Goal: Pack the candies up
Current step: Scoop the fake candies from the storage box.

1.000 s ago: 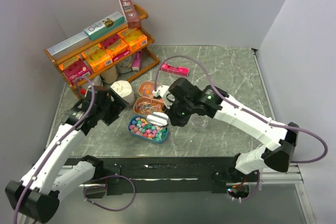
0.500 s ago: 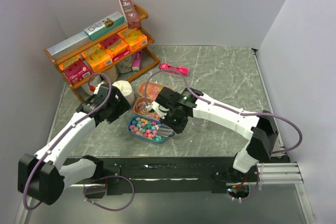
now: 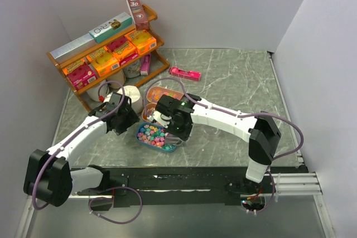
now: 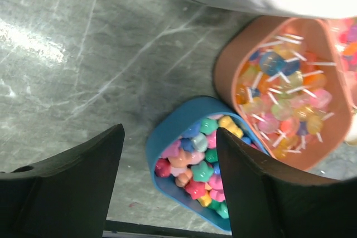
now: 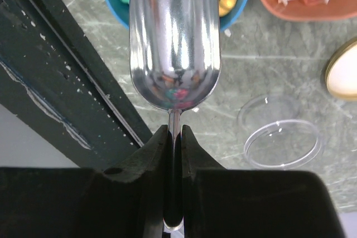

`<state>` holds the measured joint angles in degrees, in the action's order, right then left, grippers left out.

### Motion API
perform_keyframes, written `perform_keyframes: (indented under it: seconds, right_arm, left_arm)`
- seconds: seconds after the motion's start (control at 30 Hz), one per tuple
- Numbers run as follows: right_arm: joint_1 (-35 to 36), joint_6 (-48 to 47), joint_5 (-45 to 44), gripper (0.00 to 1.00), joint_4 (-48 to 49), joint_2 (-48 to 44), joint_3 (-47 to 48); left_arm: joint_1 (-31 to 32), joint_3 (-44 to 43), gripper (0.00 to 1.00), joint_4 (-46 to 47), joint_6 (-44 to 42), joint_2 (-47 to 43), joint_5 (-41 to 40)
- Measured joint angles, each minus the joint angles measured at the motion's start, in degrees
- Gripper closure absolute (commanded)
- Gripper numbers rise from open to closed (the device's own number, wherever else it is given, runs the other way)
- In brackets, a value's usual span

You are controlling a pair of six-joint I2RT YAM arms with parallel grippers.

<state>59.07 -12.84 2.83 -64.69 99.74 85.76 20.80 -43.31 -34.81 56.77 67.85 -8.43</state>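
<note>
The candies [image 4: 198, 163], small star-shaped pieces in pink, green, yellow, blue and orange, fill a blue tray [image 4: 162, 140]. The tray sits on the grey marble table [image 3: 240, 87] in the lower middle of the overhead view, close to the dark rail [image 5: 50, 71] at the table's near edge. Just beside the tray's upper right corner stands a peach tray [image 4: 226, 71] full of wrapped lollipops [image 4: 284, 98].

The left gripper [image 4: 170, 137] hangs over the left end of the blue tray, its two fingers spread wide with nothing between them. The right gripper [image 5: 174, 135] is clamped tight on the thin handle of a metal scoop [image 5: 174, 32]. The scoop's bowl points at the blue tray and reaches over its rim. The bowl looks empty apart from coloured reflections, though its front end runs out of the frame, so that is not certain.

A clear round jar stands on the table at the lower right of the right wrist view, apart from both trays. At the upper left of the overhead view a wooden shelf [image 3: 53, 55] carries orange and pink boxes. A single pink box [image 3: 185, 73] lies on the table near the upper middle.
</note>
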Motion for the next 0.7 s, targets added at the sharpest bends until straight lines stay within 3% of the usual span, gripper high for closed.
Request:
perform_keyframes:
  seconds: [0.33,0.7]
  right_arm:
    - [0.0,-1.8,1.4,1.0,3.7,3.0,0.6]
    - [0.0,-1.4,3.9,1.0,10.5,5.0,0.8]
  left_arm:
    - [-0.4,3.0,0.43,3.4,1.2,4.0,1.4]
    - [-0.9,3.8,0.49,7.0,1.1,6.8,2.3]
